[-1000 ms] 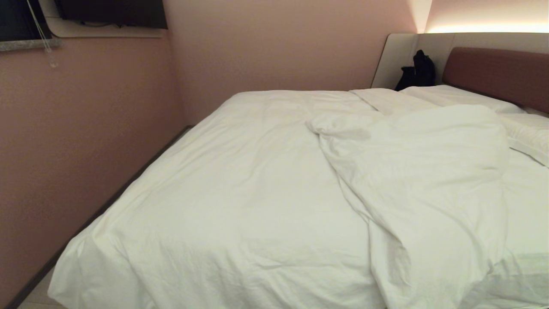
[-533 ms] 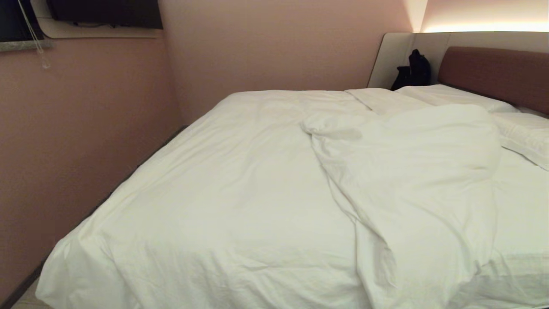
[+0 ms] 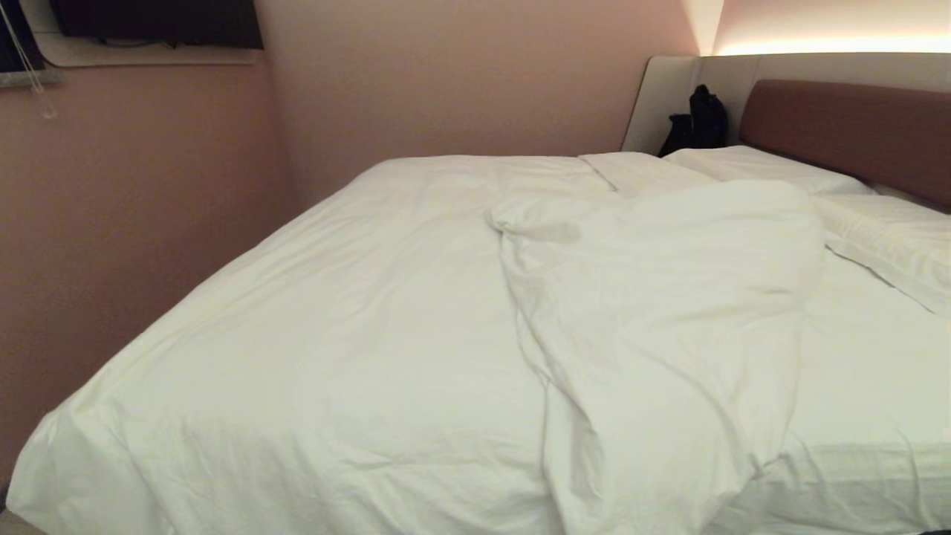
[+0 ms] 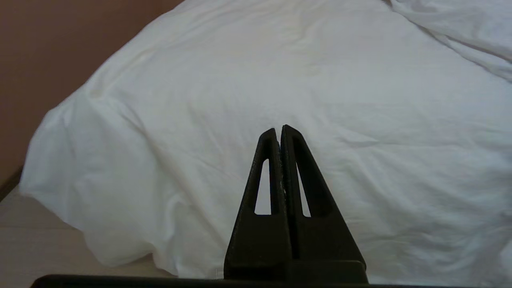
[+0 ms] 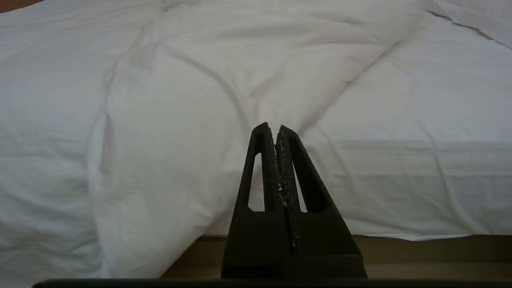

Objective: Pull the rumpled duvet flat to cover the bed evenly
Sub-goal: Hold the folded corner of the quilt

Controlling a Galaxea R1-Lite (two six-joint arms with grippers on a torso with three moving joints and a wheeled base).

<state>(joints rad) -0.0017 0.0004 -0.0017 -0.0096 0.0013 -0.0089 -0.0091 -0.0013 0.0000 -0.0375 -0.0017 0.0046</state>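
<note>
The white duvet (image 3: 334, 334) lies smooth over the left part of the bed. Its right side is folded back on itself in a thick rumpled heap (image 3: 654, 297) down the middle. To the right of that heap the bed's fitted sheet (image 3: 877, 386) lies bare. Neither arm shows in the head view. My left gripper (image 4: 279, 129) is shut and empty, held off the near side of the bed and pointing at the smooth duvet (image 4: 280, 72) near its corner. The right gripper (image 5: 272, 127) is also shut and empty, facing the folded heap (image 5: 180, 100) where it hangs over the bed's near edge.
A pink wall (image 3: 111, 208) runs close along the bed's left side. Two white pillows (image 3: 758, 167) (image 3: 891, 238) lie before the reddish-brown headboard (image 3: 847, 130), with a black bag (image 3: 698, 122) in the corner. The beige platform base (image 5: 420, 256) shows under the sheet, and pale floor (image 4: 40, 248) by the duvet corner.
The whole head picture has slid to the left, so the camera has moved to the right along the bed. The duvet has kept still.
</note>
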